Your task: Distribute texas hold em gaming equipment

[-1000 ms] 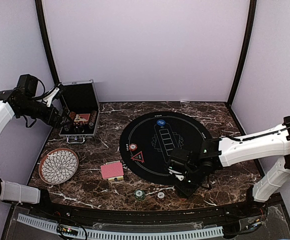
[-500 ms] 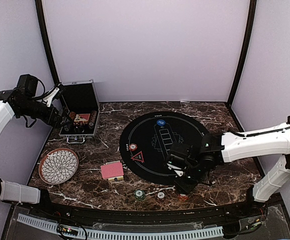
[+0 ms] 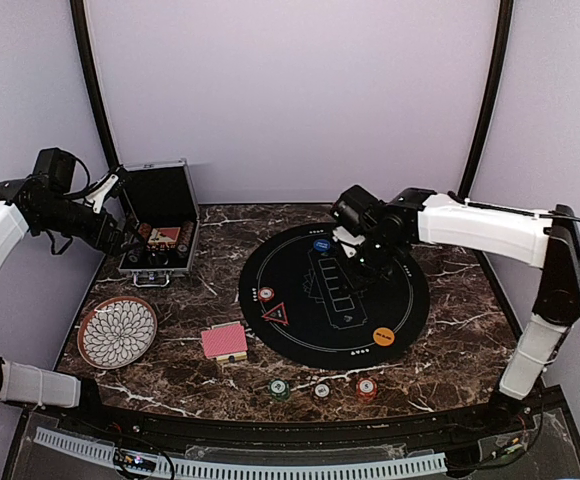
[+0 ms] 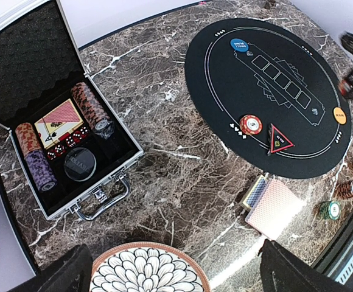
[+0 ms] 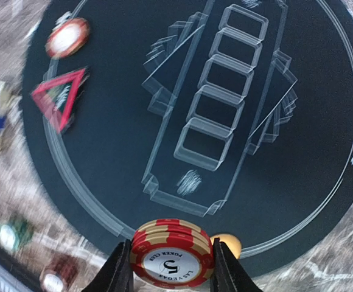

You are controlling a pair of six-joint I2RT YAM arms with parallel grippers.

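Overhead view of a dark marble table (image 3: 200, 290) with a round black mat (image 3: 300, 262) at its centre. The right claw (image 3: 358, 250) now hangs over the right part of the mat, well short of the blue disc (image 3: 321, 244). A second ago it was low over the marble, just off the mat's near edge. Its wrist camera shows the fingers pinching a red striped-edge poker chip (image 5: 171, 252) marked 5, possibly a short stack, held clear above the mat.

With the arm gone from that spot, an orange disc (image 3: 384, 337) now shows on the mat's near right part. A red chip (image 3: 366, 387) lies on the marble at the near edge, in a row with a white chip (image 3: 322, 390) and a green chip (image 3: 280, 388).

On the mat's left part sit a red triangle (image 3: 276, 313) and a lone red chip (image 3: 266, 294). A red-backed deck of cards (image 3: 224, 341) lies on the marble just left of the mat.

The left claw (image 3: 122, 236) is unchanged: spread wide, empty, beside the open silver case (image 3: 160, 268), which holds more chips and cards. A patterned plate (image 3: 117, 331) sits near the case.
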